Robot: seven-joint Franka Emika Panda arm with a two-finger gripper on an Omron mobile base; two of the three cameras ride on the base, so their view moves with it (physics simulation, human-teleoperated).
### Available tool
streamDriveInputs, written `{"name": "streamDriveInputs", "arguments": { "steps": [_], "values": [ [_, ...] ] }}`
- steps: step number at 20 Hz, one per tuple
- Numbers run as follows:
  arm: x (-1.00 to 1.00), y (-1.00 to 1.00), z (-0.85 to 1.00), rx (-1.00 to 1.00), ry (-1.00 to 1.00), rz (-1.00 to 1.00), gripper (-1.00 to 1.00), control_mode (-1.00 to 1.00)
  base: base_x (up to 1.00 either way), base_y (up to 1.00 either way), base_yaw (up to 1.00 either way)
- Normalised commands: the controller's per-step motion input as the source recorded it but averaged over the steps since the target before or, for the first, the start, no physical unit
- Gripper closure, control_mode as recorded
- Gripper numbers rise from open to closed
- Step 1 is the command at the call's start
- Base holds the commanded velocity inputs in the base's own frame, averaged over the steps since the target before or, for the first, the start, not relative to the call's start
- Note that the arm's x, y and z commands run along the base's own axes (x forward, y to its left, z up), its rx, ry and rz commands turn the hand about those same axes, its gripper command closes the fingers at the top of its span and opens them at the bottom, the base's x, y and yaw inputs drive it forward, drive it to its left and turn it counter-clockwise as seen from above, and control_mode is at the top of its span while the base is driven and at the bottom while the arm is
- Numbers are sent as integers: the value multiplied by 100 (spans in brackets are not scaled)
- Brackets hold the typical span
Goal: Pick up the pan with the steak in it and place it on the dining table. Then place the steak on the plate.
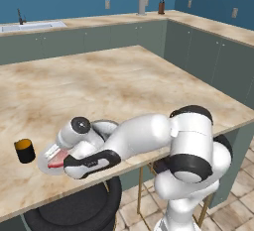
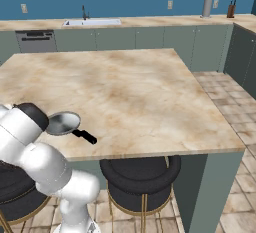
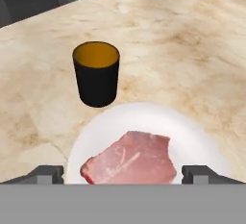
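Observation:
The pinkish-red steak (image 3: 130, 163) lies flat on the white plate (image 3: 144, 117), near the front edge of the beige marbled dining table (image 1: 124, 81). My gripper (image 3: 124, 175) hovers low over it, open, its two fingertips (image 3: 48, 174) wide apart on either side of the meat and holding nothing. In the left base view the hand (image 1: 67, 163) hangs over the plate (image 1: 45, 161), where the steak (image 1: 56, 162) shows as a red patch. To the plate's right the grey pan (image 2: 62, 123) sits bare on the table, its black handle toward the front edge, partly behind my arm (image 1: 104, 125).
A small black cup (image 3: 96, 74) with an orange inside stands just beyond the plate, left of it in the left base view (image 1: 24, 150). Black stools (image 2: 140, 177) sit under the table's front edge. Counters with a sink (image 2: 92, 22) line the back wall.

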Motion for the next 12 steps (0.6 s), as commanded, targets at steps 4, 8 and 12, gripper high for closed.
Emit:
{"name": "streamDriveInputs", "arguments": {
  "steps": [4,8,12],
  "values": [
    [-51,-29,54,11,15,-1,-100,-100,0,0,0],
    [-50,-53,24,12,9,0,-100,-100,0,0,0],
    [-52,-63,23,17,5,0,-100,-100,0,0,0]
  ]
}}
